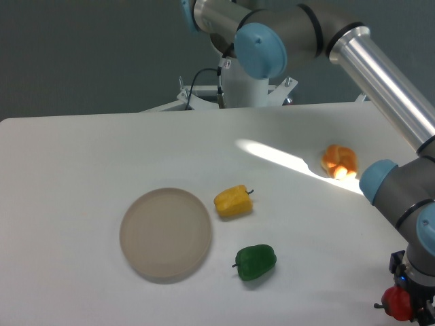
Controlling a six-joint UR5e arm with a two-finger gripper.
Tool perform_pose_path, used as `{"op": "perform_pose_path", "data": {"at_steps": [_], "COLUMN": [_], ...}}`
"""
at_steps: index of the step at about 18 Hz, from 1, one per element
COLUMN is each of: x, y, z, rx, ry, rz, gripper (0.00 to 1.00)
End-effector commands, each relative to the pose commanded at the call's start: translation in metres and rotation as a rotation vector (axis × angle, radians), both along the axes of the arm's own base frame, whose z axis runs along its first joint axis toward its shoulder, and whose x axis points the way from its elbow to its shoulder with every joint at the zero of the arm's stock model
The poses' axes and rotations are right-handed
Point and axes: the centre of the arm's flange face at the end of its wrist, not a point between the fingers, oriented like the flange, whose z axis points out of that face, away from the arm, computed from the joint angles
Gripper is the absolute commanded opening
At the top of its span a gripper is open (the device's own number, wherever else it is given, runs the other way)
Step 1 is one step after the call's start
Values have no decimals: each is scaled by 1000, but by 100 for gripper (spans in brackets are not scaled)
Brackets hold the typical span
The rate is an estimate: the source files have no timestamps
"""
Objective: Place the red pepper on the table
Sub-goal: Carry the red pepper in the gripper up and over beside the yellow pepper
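Note:
The red pepper (397, 303) is small and glossy, at the lower right corner of the view, held in my gripper (408, 305) at the end of the arm. It is seen against the white table (81, 163) near the front right edge; I cannot tell how high it is or if it touches the surface. The gripper's fingers are mostly cut off by the frame edge and hidden behind the pepper.
A round beige plate (166, 233) lies left of centre. A yellow pepper (233, 202) sits just right of it and a green pepper (255, 262) below that. An orange object (339, 161) lies in a bright patch at the right.

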Motion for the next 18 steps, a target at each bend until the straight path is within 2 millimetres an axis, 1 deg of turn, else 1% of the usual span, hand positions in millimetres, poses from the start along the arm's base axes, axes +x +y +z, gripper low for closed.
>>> {"op": "perform_pose_path", "data": {"at_steps": [3, 4, 7, 8, 9, 10, 11, 13, 15, 16, 18], "x": [9, 13, 28, 36, 46, 53, 69, 91, 118, 133, 152], "y": [4, 6, 2, 3, 2, -2, -4, -9, -13, -22, -31], "z": [-1, 3, 11, 14, 13, 17, 19, 26, 31, 33, 35], "rx": [-6, -1, -14, -19, -29, -33, -46, -59, -63, -62, -63], "ry": [-14, -18, -41, -48, -65, -75, -94, -113, -116, -115, -118], "rz": [-5, -9, -12, -20, -24, -26, -41, -55, -69, -72, -74], "gripper": [64, 63, 63, 64, 64, 64, 64, 63, 64, 64, 64]}}
